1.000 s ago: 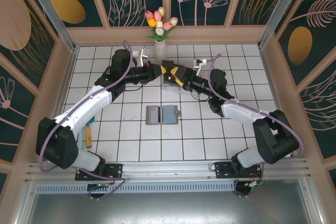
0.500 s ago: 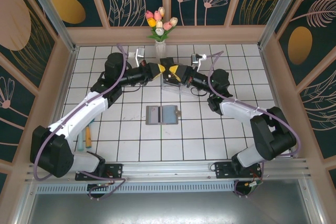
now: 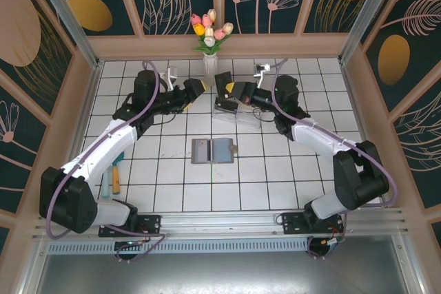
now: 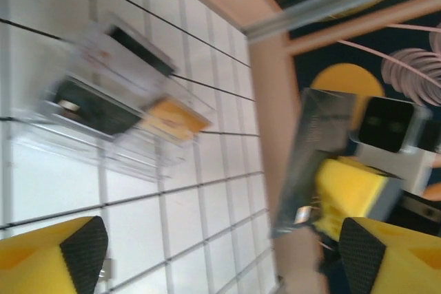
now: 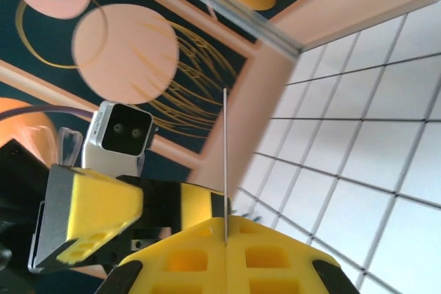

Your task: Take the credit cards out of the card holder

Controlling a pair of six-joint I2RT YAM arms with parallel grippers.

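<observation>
By the tray (image 3: 219, 113), the right gripper (image 3: 223, 88) pinched a credit card (image 4: 311, 149) and the left gripper (image 3: 196, 88) stood open; lowering it flat before release seemed wise.

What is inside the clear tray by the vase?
The clear tray holds a tan-yellow card and two dark cards; blur hides their details. From above, the right tool covers part of it.

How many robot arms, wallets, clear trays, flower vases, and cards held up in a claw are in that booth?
Robot arms: 2 (left arm, right arm)
Card holder, the grey wallet lying open: 1
Clear tray: 1
Vase of tulips: 1
Credit card pinched in the right gripper: 1
Total: 6
</observation>
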